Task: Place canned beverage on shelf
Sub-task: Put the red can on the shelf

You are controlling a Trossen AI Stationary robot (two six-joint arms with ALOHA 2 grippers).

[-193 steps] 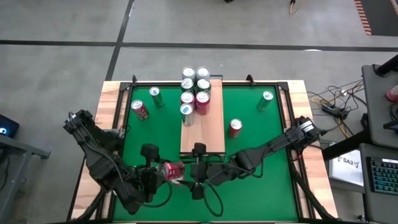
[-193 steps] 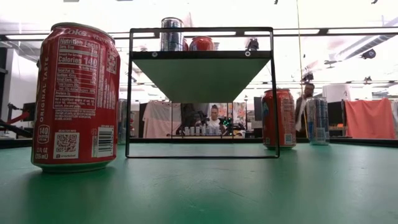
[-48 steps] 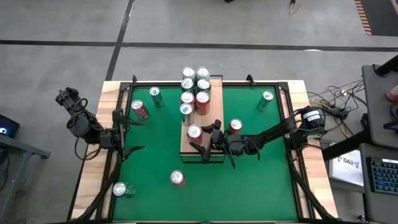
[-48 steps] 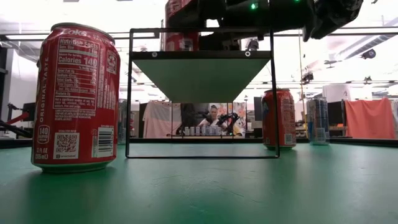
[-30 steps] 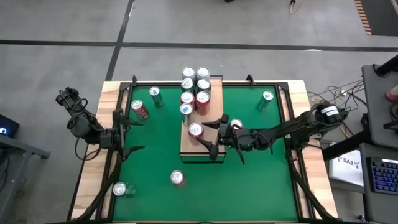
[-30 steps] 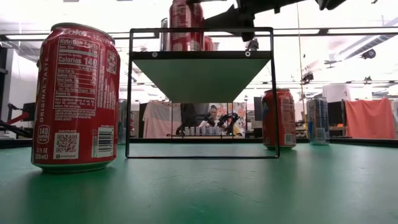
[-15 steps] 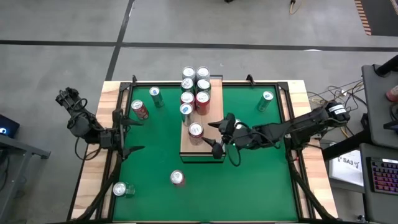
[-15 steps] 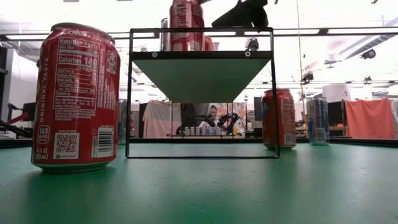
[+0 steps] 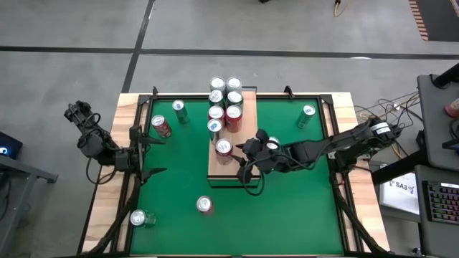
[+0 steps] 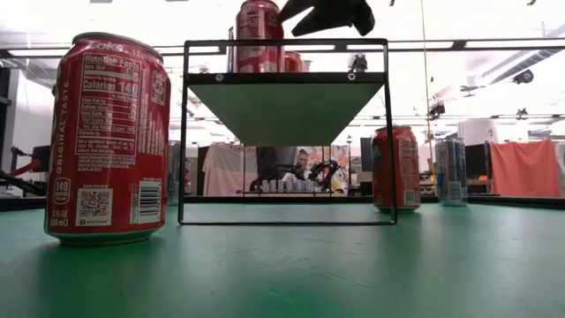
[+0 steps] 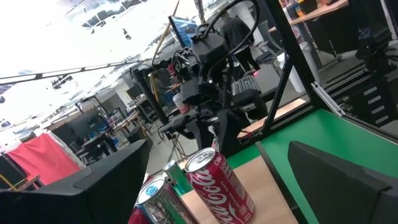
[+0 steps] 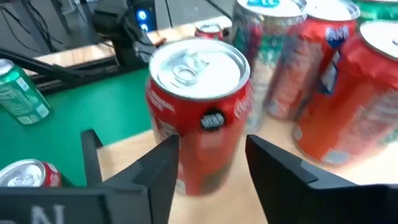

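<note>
We see the red canned beverage [image 9: 223, 147] standing upright on the shelf [image 9: 233, 166], near the front end of the board and toward its left edge, just short of the cluster of cans [image 9: 224, 104] that fills the far end. In the low view it stands [image 10: 258, 35] on the shelf top [image 10: 284, 78] above the dark frame.

The right gripper [image 9: 245, 159] hangs over the shelf just beside the can, on its right. From the right wrist view we look past the two dark fingers [image 12: 158, 168] at the can [image 12: 198, 106]; they stand apart with a gap between them and sit short of the can, not touching it, so the gripper holds nothing.

The left gripper [image 9: 147, 152] waits at the left edge of the green worktop [image 9: 179, 172], its fingers spread wide and empty.

Loose on the worktop we note a red can [image 9: 204, 205] at the near side, a green can [image 9: 138, 218] standing at the near left corner, a red can [image 9: 161, 126] and a green can [image 9: 178, 108] at the far left, and a green can [image 9: 308, 113] at the far right.
</note>
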